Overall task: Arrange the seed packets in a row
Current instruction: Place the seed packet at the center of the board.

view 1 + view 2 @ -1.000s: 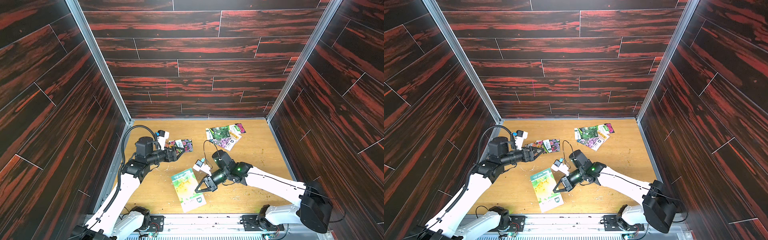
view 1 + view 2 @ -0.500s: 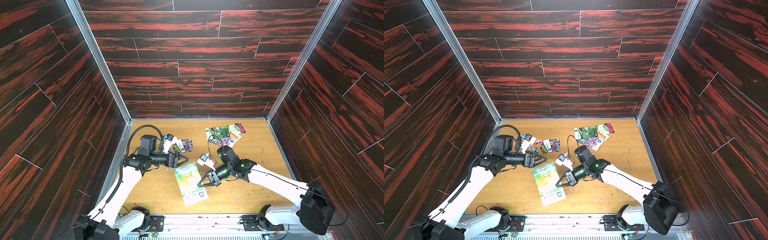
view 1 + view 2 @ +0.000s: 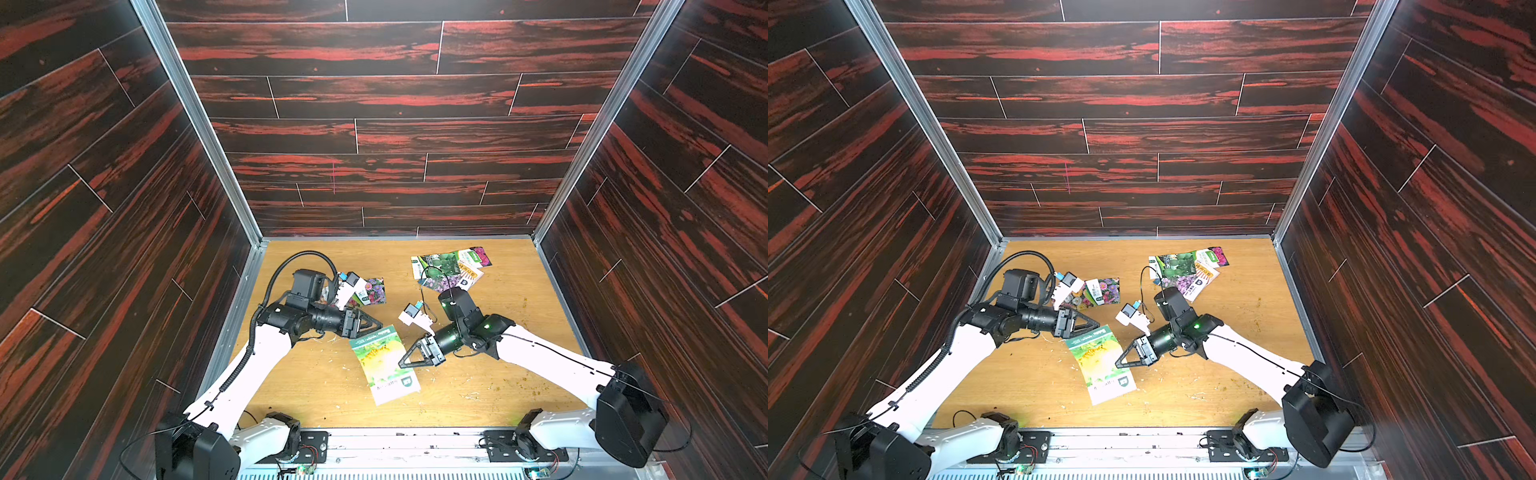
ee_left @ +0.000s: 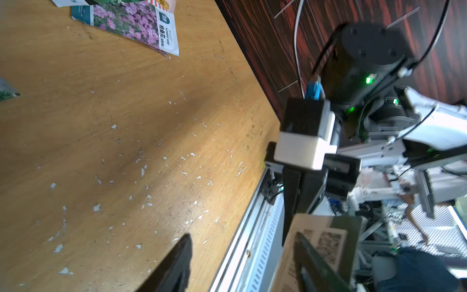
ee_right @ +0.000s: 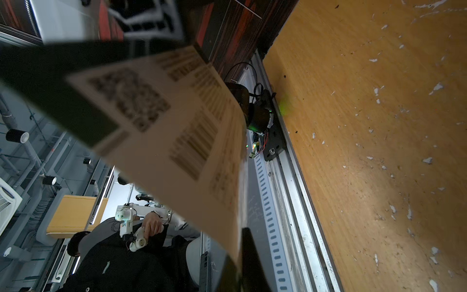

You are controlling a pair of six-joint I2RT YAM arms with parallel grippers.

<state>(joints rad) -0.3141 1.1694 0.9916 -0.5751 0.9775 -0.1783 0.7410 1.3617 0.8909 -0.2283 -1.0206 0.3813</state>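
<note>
Both top views are showing the left gripper (image 3: 375,323) sitting right at the upper edge of the yellow packet (image 3: 384,365). A sec ago it was hovering back by the mixed-flower packet (image 3: 374,291) at the far left of the table (image 3: 519,374), so it's been easing in slowly. Its jaws are standing apart, narrower than before, w/ nothing pinched yet. Left wrist view is showing the packet's printed back just beside one finger (image 4: 312,264). The right gripper (image 3: 404,365) is clamping the yellow packet by its side edge and holding it tilted, clear of the table, approx. mid-front. Right wrist view is looking at the barcode side from below. Looks to me like a handover is starting, prob. so the left arm can lay it down on its side of the row. Nothing's lining up yet: the other packets are lying in an overlapping pile (image 3: 449,270) at the far right, w/ the mixed-flower one lying well apart.
</note>
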